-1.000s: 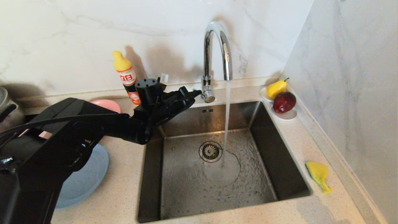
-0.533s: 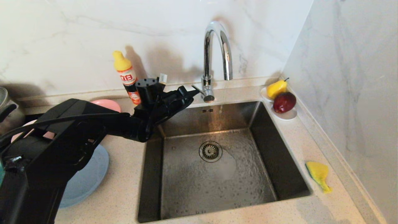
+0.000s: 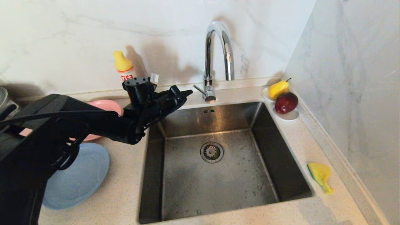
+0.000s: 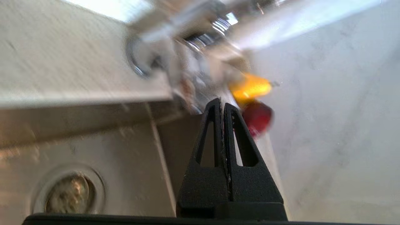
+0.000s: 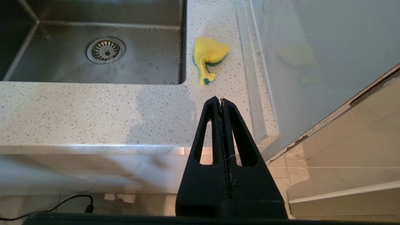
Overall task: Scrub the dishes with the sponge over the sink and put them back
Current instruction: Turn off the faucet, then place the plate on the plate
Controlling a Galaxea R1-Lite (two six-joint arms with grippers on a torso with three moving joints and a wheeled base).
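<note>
The left pincer [image 3: 187, 92] hangs level over the sink's back left corner, its two black, triangular, cut-out fingers pressed flat together with nothing between them. Just beyond its tip stands the chrome gooseneck tap [image 3: 218, 50], its small lever [image 3: 198, 88] poking towards the pincer without touching it; no water runs from the spout. Below and ahead of the pincer lies the sink [image 3: 187, 193], a square basin of brushed steel, beaded with droplets, with a round slotted drain strainer [image 3: 211, 152] at its middle.

Behind the pincer, along the arm, matte plastic dishes rest on the speckled stone worktop [image 3: 125, 193]: a salmon-pink plate [image 3: 107, 106] partly hidden by the arm, and nearer the robot a round light blue plate [image 3: 78, 178]. A bottle with a yellow cap [image 3: 122, 64] stands against the marble wall close behind the wrist.

Far across the basin from the left pincer, the sponge [image 3: 320, 175] lies crumpled on the worktop's right strip, soft yellow with a thin green edge. In the far right corner a white saucer [image 3: 289, 116] holds a yellow pear [image 3: 277, 89] and a dark red apple [image 3: 286, 102].

The right pincer [image 5: 221, 101] is parked low before the worktop's front edge, fingers likewise pressed together and empty, with the sponge on the worktop beyond its tip.
</note>
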